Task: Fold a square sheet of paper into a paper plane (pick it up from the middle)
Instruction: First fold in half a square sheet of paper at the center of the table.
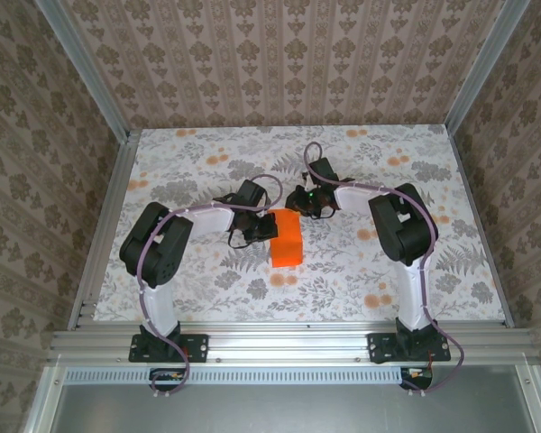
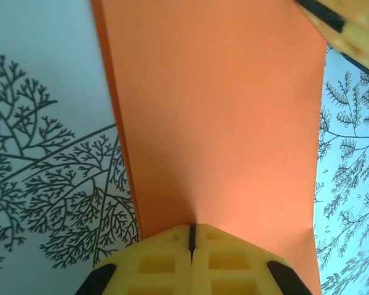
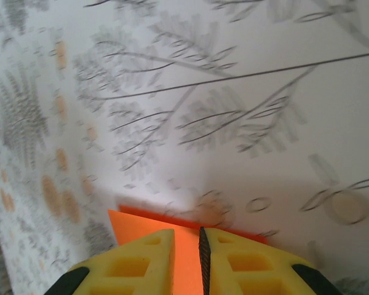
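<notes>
- Between the arm bases and the work, a band of printed counter [image 1: 343,284] left room to lower or slide the paper toward the robot.
- The sheet of paper [image 1: 287,242] sat mid-counter, bright orange and doubled into a narrow rectangle, with 1 short end pointing at the bases.
- It looked very light, thin and limp. It would crease, tear or skate on the smooth print easily, so I judged a gentle pinch at an edge, or at the middle of a fold, the safest hold.
- The left hand [image 2: 192,238] had its fingers pressed together on the sheet's edge, and 2 layers showed along the sheet's left side in that wrist view.
- Farther out, the right hand [image 3: 187,235] sat at the sheet's far edge, fingers narrowly apart with orange between them. Whether it gripped, I could not tell.
- Beyond, the counter ran on to the wallpapered walls [image 1: 279,63] and metal side rails [image 1: 108,225], which would limit wide elbow swings.
</notes>
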`<state>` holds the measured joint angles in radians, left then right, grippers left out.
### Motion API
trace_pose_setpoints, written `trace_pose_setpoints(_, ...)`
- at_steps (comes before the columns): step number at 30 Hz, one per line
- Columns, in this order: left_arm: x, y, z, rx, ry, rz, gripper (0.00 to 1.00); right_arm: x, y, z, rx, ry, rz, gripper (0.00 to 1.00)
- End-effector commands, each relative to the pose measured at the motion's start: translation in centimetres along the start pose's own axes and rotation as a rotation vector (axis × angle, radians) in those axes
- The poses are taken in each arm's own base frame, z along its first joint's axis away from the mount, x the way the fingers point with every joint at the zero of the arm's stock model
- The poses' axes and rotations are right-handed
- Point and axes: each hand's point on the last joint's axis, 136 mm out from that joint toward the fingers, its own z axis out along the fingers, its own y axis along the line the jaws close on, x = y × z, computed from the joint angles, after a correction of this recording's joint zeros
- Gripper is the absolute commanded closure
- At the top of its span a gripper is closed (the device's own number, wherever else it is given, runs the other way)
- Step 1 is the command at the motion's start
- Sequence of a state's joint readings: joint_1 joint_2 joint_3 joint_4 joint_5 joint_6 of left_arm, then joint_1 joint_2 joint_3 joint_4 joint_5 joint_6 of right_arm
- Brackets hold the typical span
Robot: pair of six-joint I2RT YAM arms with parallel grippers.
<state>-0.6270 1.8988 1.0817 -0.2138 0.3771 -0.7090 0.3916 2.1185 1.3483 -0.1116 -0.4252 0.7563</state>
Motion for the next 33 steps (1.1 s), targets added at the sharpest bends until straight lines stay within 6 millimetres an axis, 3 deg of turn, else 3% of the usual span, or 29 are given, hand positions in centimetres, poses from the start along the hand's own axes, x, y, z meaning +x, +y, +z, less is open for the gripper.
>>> trace_pose_setpoints(1, 6.2, 7.6, 2.3, -0.262, 0.199, -0.066, 0.95, -0.9, -2.1, 0.4, 0.078, -0.014, 0.025, 0.80)
trace_pose_setpoints(7, 6.5, 7.7, 2.4, -0.262, 0.205, -0.066, 0.95, -3.1, -3.0, -1.0, 0.128, -0.068, 0.028, 0.80)
trace_pose_setpoints(11, 6.4, 7.6, 2.3, -0.260, 0.201, -0.067, 0.95, -3.5, -0.3, -3.8, 0.083, -0.087, -0.010, 0.79)
trace_pose_setpoints(13, 6.3, 7.5, 2.3, -0.260, 0.198, -0.067, 0.95, -2.1, 0.7, -4.9, 0.055, -0.067, -0.027, 0.79)
trace_pose_setpoints(16, 6.1, 7.4, 2.4, -0.259, 0.194, -0.071, 0.95, 1.6, 1.0, -5.6, 0.009, 0.003, -0.018, 0.79)
trace_pose_setpoints(20, 6.0, 7.5, 2.4, -0.263, 0.188, -0.076, 0.95, 6.8, 0.7, -5.5, -0.034, 0.119, 0.008, 0.79)
trace_pose_setpoints(23, 6.1, 7.6, 2.4, -0.266, 0.187, -0.082, 0.95, 9.5, 0.7, -5.3, -0.052, 0.178, 0.003, 0.79)
trace_pose_setpoints(33, 6.1, 7.6, 2.8, -0.275, 0.193, -0.094, 0.95, 12.6, -1.6, -4.1, -0.045, 0.271, 0.050, 0.80)
